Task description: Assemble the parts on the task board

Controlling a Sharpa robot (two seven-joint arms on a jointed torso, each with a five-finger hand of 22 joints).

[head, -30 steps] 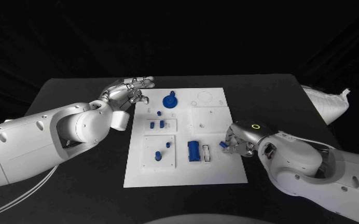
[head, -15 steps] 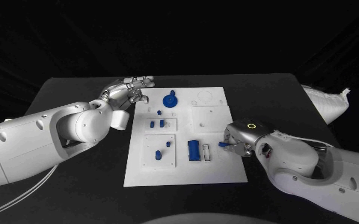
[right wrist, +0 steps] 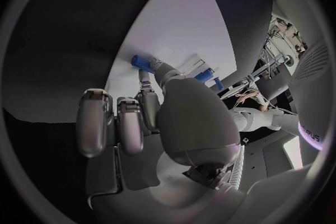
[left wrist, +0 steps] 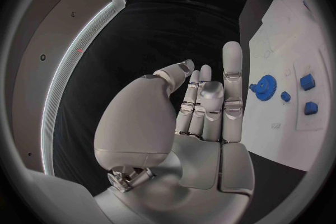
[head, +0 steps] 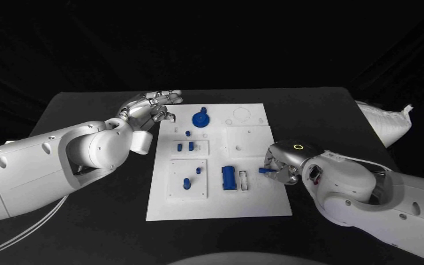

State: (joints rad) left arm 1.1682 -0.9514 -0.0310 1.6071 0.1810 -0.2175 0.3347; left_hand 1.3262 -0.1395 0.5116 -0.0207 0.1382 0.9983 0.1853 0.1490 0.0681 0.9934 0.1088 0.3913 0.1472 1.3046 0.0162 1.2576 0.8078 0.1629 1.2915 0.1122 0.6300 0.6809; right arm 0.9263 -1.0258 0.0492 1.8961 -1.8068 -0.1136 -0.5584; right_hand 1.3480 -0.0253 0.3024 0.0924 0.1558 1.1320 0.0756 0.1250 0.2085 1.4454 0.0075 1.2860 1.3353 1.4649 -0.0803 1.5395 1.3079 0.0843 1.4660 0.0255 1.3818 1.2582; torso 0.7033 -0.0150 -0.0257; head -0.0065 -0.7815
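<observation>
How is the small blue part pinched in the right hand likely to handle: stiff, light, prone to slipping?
The small blue part looks like rigid moulded plastic, so probably stiff and light. The right hand pinches it by the fingertips over the task board; being so short, it could twist or slip.

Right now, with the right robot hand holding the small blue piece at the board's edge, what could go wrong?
1. The right robot hand pinches the small blue part only at its fingertips; it may slip or tilt.
2. That part hangs beside the small white holder; a sideways move could knock it.
3. The task board lies loose-looking; pressing near its edge might shift it.
</observation>
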